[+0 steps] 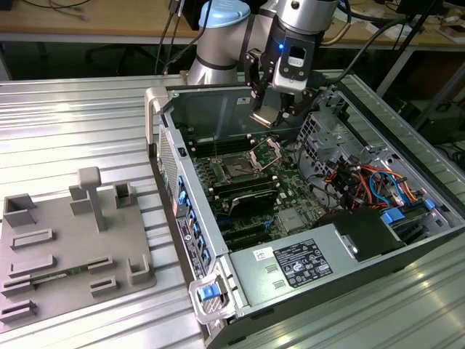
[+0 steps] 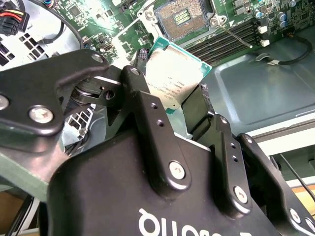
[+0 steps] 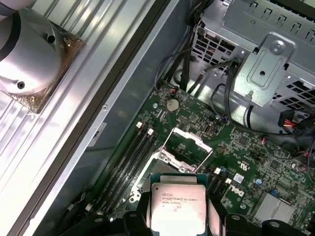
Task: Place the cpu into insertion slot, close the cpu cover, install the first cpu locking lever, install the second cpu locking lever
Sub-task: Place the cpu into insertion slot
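Above the open socket [image 1: 238, 169], the gripper [image 1: 275, 109] pinches the cpu [image 1: 266, 116] by its edges; the cpu cover [image 1: 267, 151] stands raised. A tilted descent could, I reckon, bend socket pins.

My claw [image 2: 170, 84] pinches the cpu [image 2: 173, 69] by two opposite edges, a black finger [image 2: 147, 113] on each side. The chip's silvery top faces the camera, with a rim of green board showing round it. It hangs clear of the motherboard [image 2: 93, 29]. Beyond it lies the open socket [image 2: 181, 17], its gold contact field bare. A thin metal rod [image 2: 235, 35] slants from the socket's corner across the memory slots [image 2: 221, 46], and the grey sheet-metal case wall [image 2: 266, 88] lies beside them.
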